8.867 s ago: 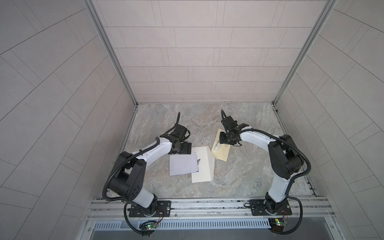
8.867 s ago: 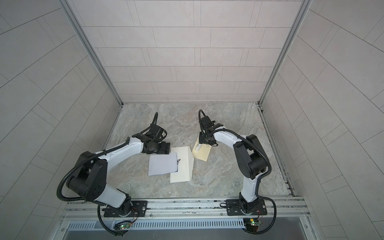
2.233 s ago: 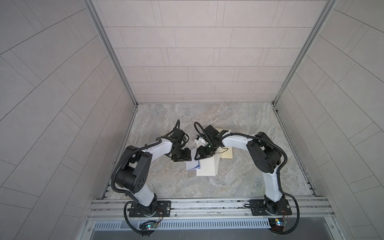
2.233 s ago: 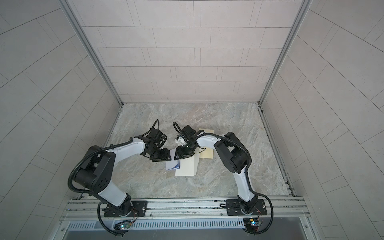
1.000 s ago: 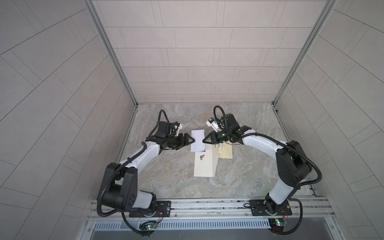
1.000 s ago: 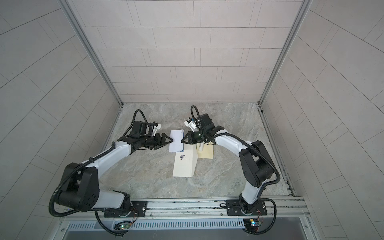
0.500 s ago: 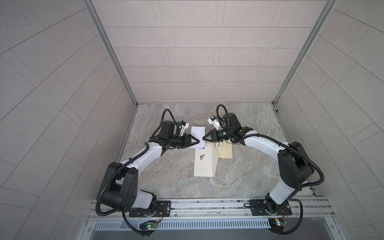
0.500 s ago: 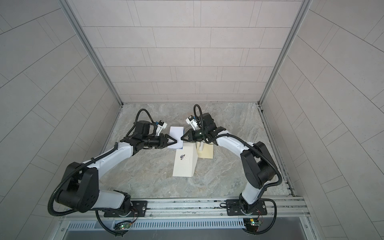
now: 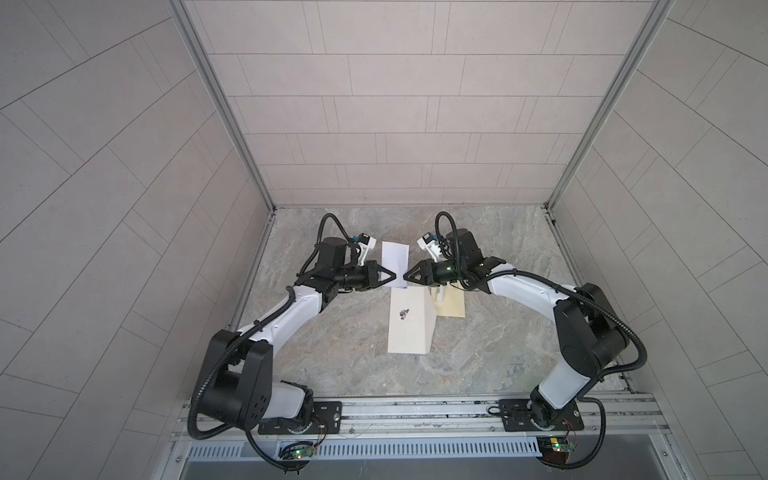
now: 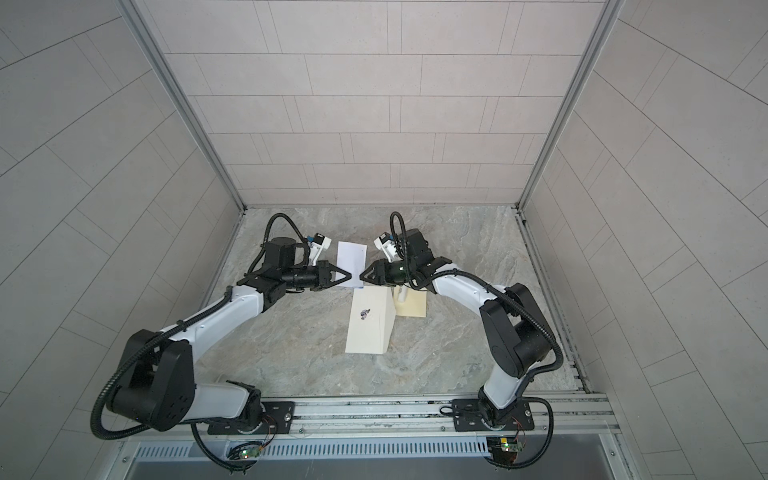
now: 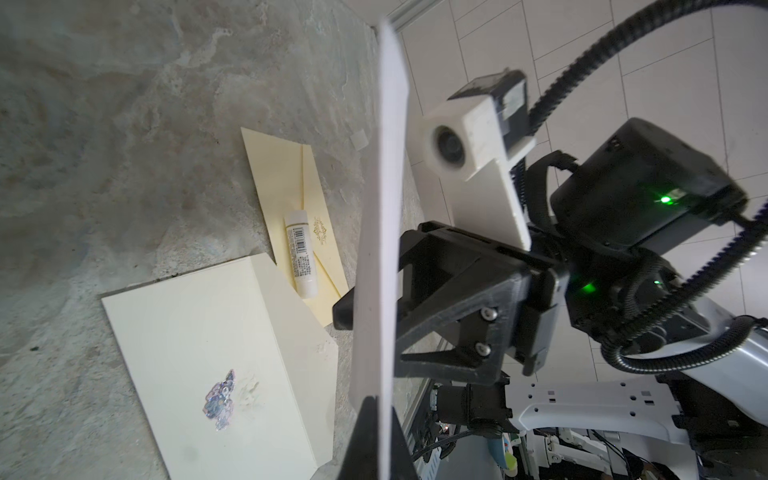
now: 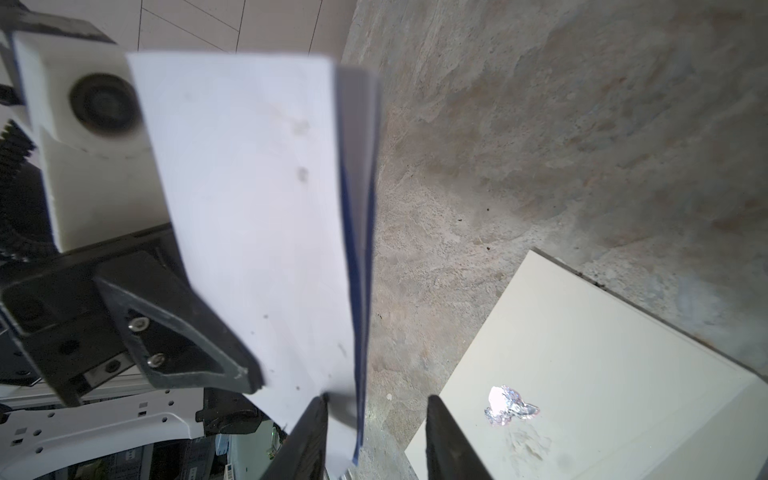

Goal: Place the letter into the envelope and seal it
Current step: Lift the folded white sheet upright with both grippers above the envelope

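White letter [image 9: 395,262] hangs pinched between left fingers [image 12: 199,332]; right fingers [image 12: 451,440] stand apart.

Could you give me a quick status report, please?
Left gripper shut on letter, aloft. Right gripper open at its edge. Cream envelope flat on table, uncovered.

Even daylight; soft shadows; wrist foregrounds blurred
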Motion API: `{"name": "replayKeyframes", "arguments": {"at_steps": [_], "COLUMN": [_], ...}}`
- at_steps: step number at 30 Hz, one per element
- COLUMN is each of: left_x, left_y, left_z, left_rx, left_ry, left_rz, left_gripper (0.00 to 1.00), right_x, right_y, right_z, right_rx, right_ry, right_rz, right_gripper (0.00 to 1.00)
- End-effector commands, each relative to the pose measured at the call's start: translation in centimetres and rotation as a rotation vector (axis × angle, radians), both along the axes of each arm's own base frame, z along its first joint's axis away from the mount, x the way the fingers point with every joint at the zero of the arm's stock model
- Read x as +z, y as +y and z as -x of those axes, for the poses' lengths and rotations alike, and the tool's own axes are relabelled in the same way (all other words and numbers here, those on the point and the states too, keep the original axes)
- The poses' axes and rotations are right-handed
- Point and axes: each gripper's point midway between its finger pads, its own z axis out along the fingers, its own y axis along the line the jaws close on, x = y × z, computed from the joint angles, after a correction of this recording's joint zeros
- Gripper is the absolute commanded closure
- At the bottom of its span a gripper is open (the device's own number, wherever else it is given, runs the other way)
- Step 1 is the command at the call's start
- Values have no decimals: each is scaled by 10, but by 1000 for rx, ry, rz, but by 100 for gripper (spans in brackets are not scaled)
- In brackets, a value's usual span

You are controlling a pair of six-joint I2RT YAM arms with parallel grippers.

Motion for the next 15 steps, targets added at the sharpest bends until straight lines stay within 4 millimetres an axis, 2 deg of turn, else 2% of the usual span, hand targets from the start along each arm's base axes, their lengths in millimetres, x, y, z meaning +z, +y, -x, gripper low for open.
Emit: {"name": "replayKeyframes", "arguments": {"at_steps": [1,9,12,15], "left_x": [25,25,24,26], "left_y": [-4,-5,-6,-7], "left_z": [1,0,0,3], "left_rx": [-19,-25,-30,-48], "left_ry": [-72,-70,-65,-74], "left_rz": [64,75,77,94], "left_gripper": [100,100,100,100], "right_x": [21,64,75,76], "right_y": [2,6,2,-1], "right_z": [-3,6,8,8], "right_rx": [4,50,47,45], "right_ry": [-58,-157,-182,-185], "right_rz": [-59,-173,-181,-180], "right_gripper": [59,58,58,58]}}
